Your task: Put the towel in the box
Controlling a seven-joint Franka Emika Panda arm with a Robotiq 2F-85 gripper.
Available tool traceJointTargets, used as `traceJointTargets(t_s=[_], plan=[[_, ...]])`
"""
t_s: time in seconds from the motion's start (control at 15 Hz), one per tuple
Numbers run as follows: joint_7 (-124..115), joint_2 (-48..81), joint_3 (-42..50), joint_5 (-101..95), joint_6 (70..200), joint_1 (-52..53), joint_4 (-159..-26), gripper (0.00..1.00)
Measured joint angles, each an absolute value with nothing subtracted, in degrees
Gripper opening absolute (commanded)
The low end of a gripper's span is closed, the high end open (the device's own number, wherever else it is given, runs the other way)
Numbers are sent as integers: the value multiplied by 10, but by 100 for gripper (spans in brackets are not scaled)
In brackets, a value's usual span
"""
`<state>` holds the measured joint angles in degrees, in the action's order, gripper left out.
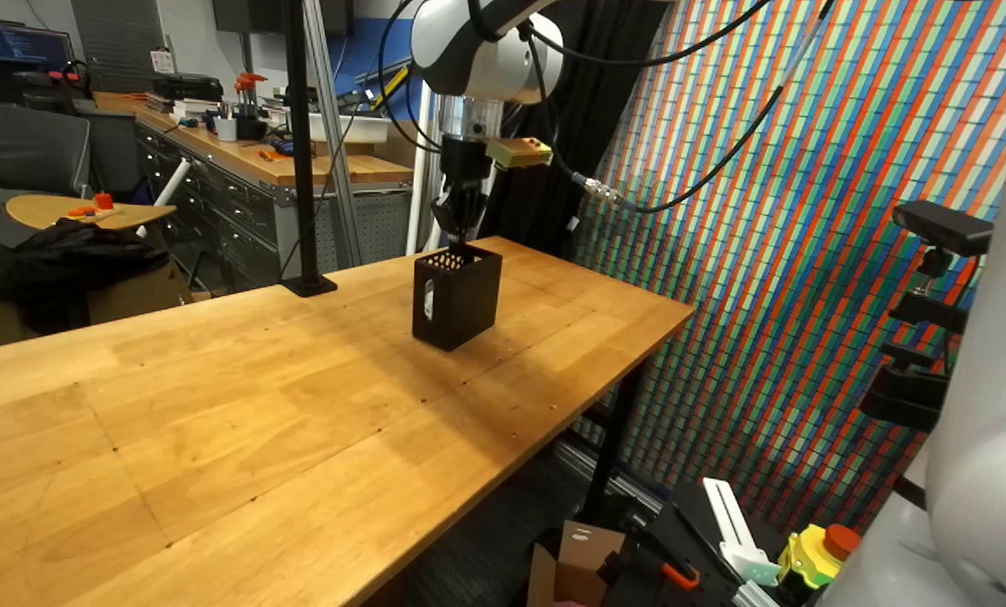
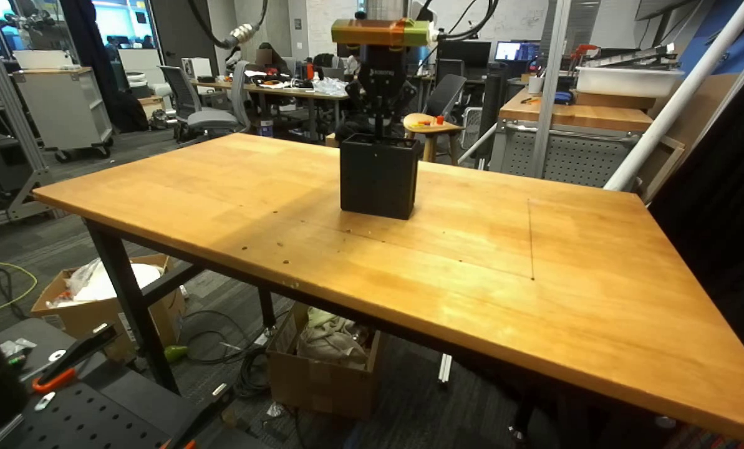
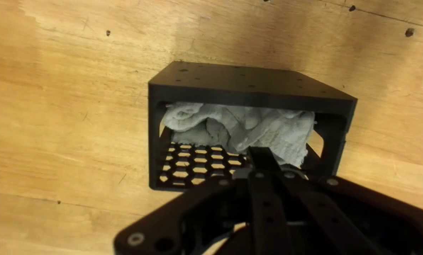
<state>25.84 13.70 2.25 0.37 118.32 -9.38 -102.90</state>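
Note:
The black box (image 1: 473,295) stands upright on the wooden table, its open top facing up, and it shows in both exterior views. Inside it, the pale grey towel (image 3: 280,136) lies crumpled along one long wall in the wrist view. Part of the perforated mesh (image 3: 200,163) beside the cloth is uncovered. My gripper (image 3: 262,152) points down over the opening, fingertips together. Its tips sit at or just inside the rim, partly hidden by the front wall in an exterior view (image 2: 379,132). The towel appears beneath the tips; whether they touch it I cannot tell.
The wooden table (image 1: 216,421) carries a black post base (image 1: 309,285) near its far edge. A cardboard carton (image 2: 322,380) with cloths stands on the floor under the table. Cables (image 1: 722,160) hang from the arm. Box walls surround the fingertips closely.

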Motion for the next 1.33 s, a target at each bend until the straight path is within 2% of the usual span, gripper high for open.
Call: traceJointTargets(t_s=[0.67,0.73,0.8,0.93,1.33], plan=[[221,24,24,-18,1186,-90,-1081,0],[216,15,24,-19,1187,-90,-1089,12],[211,6,24,-19,1189,-89,-1097,3],[203,-11,24,-19,1195,-88,-1116,12],[198,-24,24,-19,1200,-87,-1132,12]])
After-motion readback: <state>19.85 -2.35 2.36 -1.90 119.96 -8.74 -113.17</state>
